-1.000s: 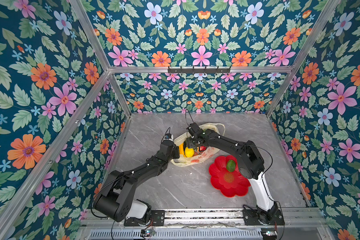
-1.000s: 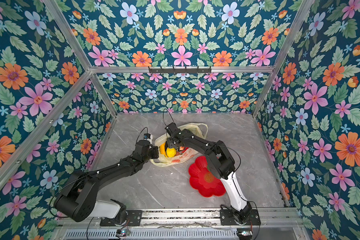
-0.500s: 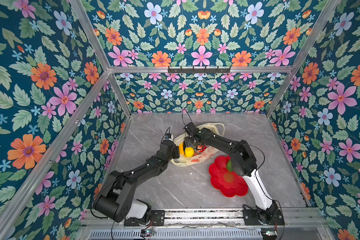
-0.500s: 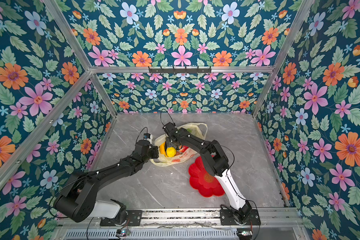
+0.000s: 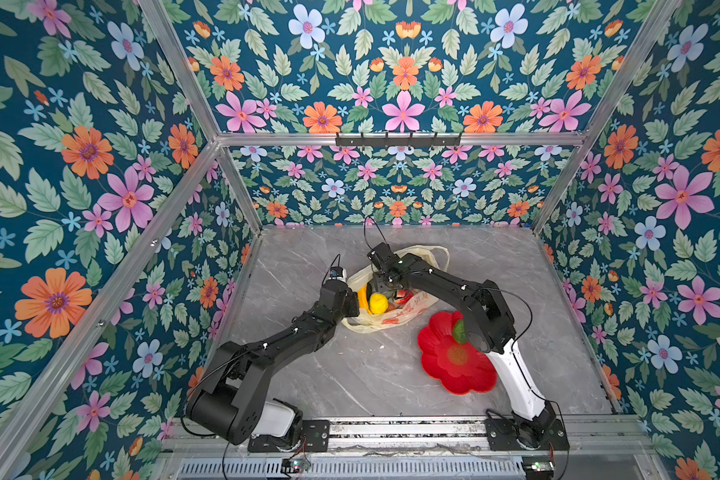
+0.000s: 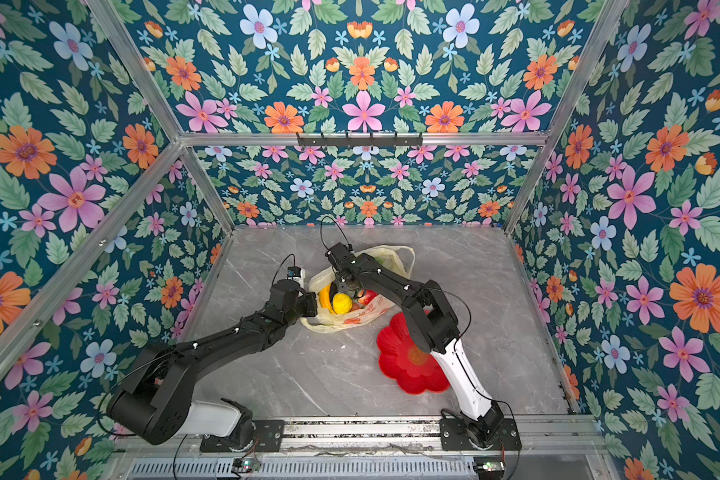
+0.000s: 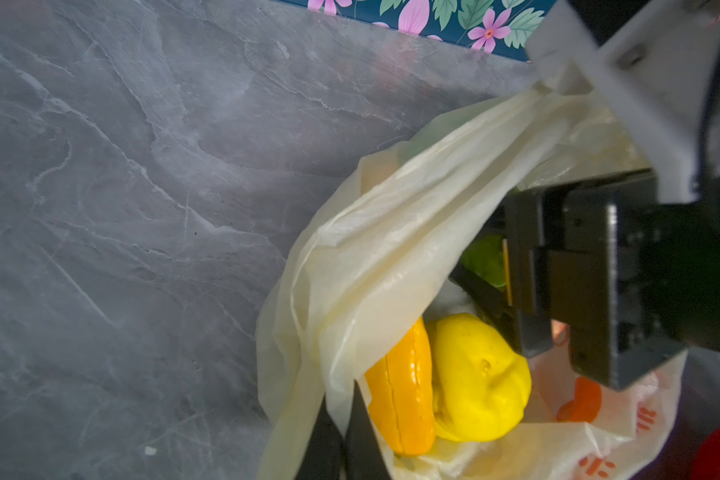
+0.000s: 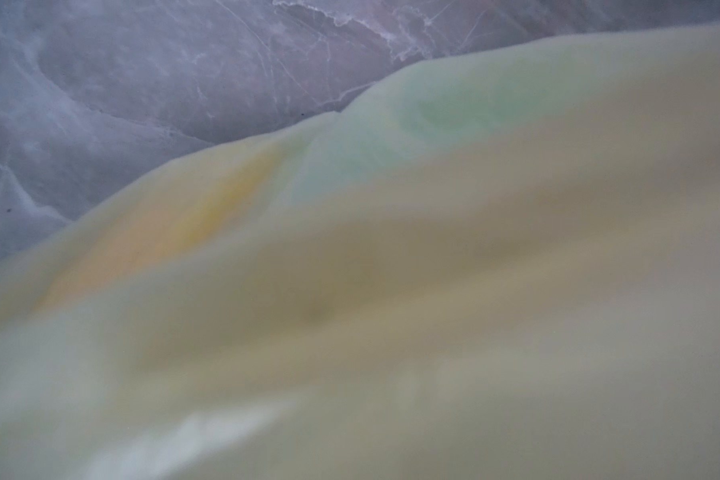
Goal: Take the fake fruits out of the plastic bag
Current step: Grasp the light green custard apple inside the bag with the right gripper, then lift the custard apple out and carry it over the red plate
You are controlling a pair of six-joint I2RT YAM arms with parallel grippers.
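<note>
Grey marble table, right gripper half hidden inside plastic bag

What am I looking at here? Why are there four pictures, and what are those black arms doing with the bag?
These are two robot arms bolted beside a grey marble table. The two wide pictures come from a twin camera overhead, so they nearly match. The two close-ups come from a small camera on each arm's wrist.

On the table lie a thin plastic bag of toy fruit, with a yellow lemon and a banana showing, and a red flower-shaped plate with one green fruit on it.

The left arm's fingers pinch the bag's edge. The right arm's fingers reach inside; whether they hold anything is hidden. That arm's wrist picture shows mostly blurred bag film.
</note>
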